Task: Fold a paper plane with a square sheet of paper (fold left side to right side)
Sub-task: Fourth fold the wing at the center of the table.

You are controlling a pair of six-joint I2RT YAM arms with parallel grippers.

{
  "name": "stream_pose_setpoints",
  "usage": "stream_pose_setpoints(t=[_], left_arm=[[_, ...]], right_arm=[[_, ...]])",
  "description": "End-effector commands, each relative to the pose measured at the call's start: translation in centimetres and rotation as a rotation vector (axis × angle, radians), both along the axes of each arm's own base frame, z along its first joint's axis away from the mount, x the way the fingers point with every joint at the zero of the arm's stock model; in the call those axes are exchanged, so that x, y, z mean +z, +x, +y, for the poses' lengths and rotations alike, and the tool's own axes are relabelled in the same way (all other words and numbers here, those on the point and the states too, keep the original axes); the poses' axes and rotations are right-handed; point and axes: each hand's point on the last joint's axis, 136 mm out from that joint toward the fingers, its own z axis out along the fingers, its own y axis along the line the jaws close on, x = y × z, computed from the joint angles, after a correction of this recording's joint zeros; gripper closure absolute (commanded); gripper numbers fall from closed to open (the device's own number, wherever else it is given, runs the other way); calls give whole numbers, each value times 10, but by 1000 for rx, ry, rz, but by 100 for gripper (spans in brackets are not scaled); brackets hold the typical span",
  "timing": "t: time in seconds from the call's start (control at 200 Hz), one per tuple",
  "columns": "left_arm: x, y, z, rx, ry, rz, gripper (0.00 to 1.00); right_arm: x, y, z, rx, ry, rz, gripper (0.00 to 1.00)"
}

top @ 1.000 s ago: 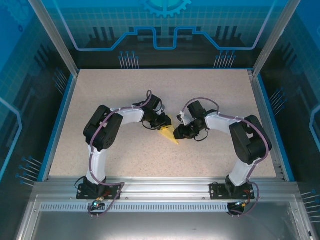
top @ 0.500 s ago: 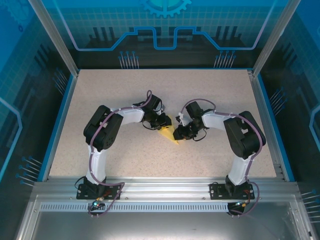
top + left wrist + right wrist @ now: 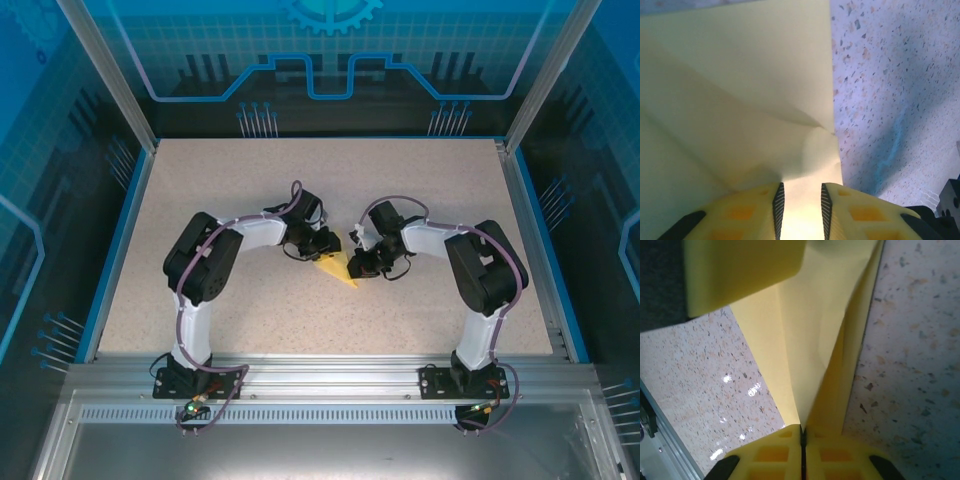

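- 2 arms reach in from opposite sides and meet near the middle of the bench (image 3: 420,180): left arm (image 3: 205,265), right arm (image 3: 485,270).
- 1 yellow item on the speckled surface: the square sheet of paper (image 3: 338,268), now a small creased wedge. It lies between the 2 wrists, with its narrow tip pointing toward the near edge.
- Left jaws: from the left wrist, the 2 yellow pads (image 3: 747,212) stand a narrow gap apart.
- The paper (image 3: 740,100) runs into that gap, and a raised, curled flap sits just ahead of it. The pads are not pressed together. I cannot tell whether either pad touches the sheet.
- Folded layers and slanting creases cover the left of that view. Bare bench (image 3: 895,100) shows on the right.
- Right jaws: from the right wrist, the pads (image 3: 775,457) are fully closed, leaving only a thin dark seam between them.
- The paper (image 3: 810,340) tapers along its fold straight into that seam, so these jaws pinch the folded edge.
- Bench (image 3: 910,365) shows on both sides of the pinched wedge.
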Motion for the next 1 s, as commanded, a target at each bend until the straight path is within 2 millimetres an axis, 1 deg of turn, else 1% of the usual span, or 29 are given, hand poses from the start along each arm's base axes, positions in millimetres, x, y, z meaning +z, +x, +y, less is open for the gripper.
stream_pose_setpoints(t=[0.0,0.115,0.205,0.245,0.37,0.445,0.545,0.675,0.835,0.925,0.996], left_arm=[[21,-5,14,3,24,-41,63],[35,-9,18,8,14,-80,53],[37,-14,21,15,11,-79,52],[35,-16,21,15,7,-74,53],[19,-22,19,22,-6,-35,63],[11,-23,15,19,-15,-17,67],[7,-22,10,9,-16,-8,71],[0,-22,10,7,-4,4,71],[-10,-23,12,13,16,27,68],[-13,-23,13,17,20,34,66],[-14,-22,12,17,25,36,66]], right_arm=[[-2,-2,4,22,-5,15,96],[-2,-3,5,24,4,20,97],[-2,-3,6,25,10,20,97],[-2,-3,6,24,13,24,97],[-2,-3,6,22,16,23,96],[-3,-3,7,20,19,28,96],[-3,-3,6,18,22,32,96],[-2,-2,7,12,35,35,96],[1,-1,8,14,42,29,95],[3,0,6,18,29,16,94],[5,3,4,18,13,-1,91]])
